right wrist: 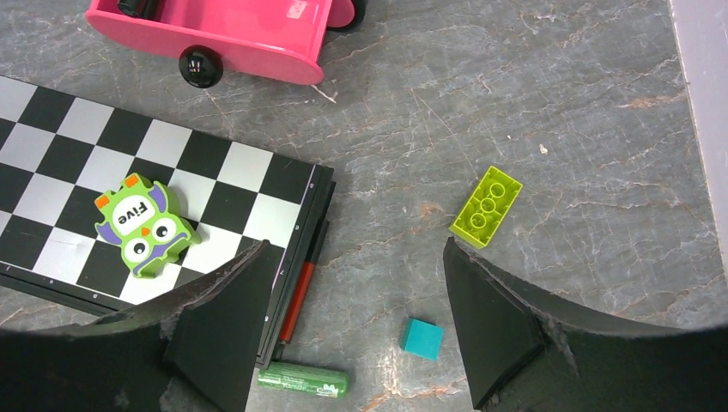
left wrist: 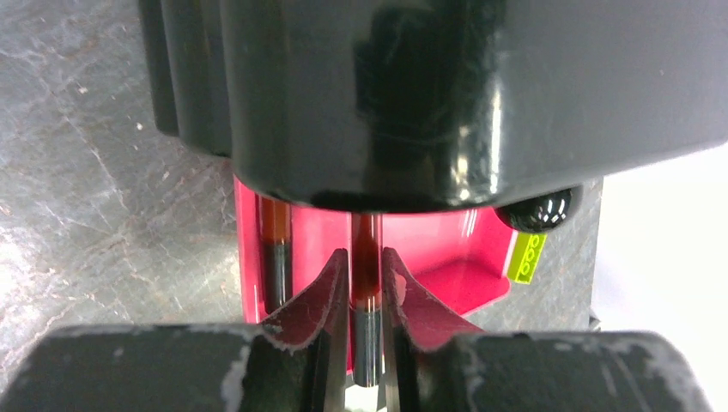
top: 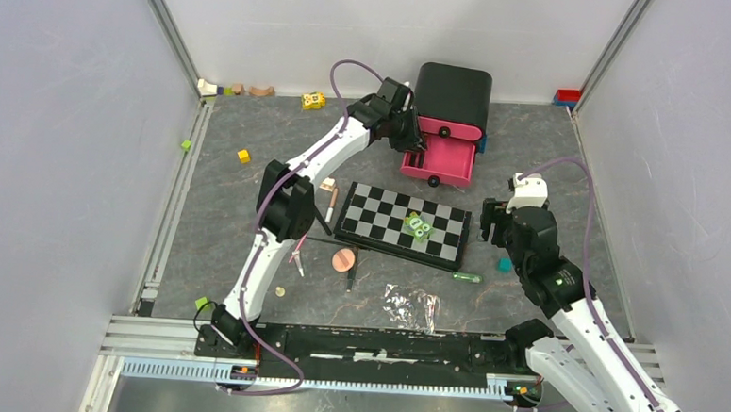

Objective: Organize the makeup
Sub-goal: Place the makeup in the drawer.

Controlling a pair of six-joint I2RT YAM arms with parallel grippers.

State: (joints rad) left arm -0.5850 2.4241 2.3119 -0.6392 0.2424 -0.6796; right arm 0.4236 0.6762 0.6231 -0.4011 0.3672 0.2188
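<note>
Pencil (left wrist: 367, 330) clamped in left hand (left wrist: 366, 266), long axis pointing into pink drawer (left wrist: 446, 245).

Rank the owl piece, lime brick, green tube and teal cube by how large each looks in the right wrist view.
Largest: owl piece.
Then lime brick and green tube, too alike to separate.
Smallest: teal cube.

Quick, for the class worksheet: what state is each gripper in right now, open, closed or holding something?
Left gripper: closed on a thin dark pencil over the pink drawer.
Right gripper: open, holding nothing.
</note>
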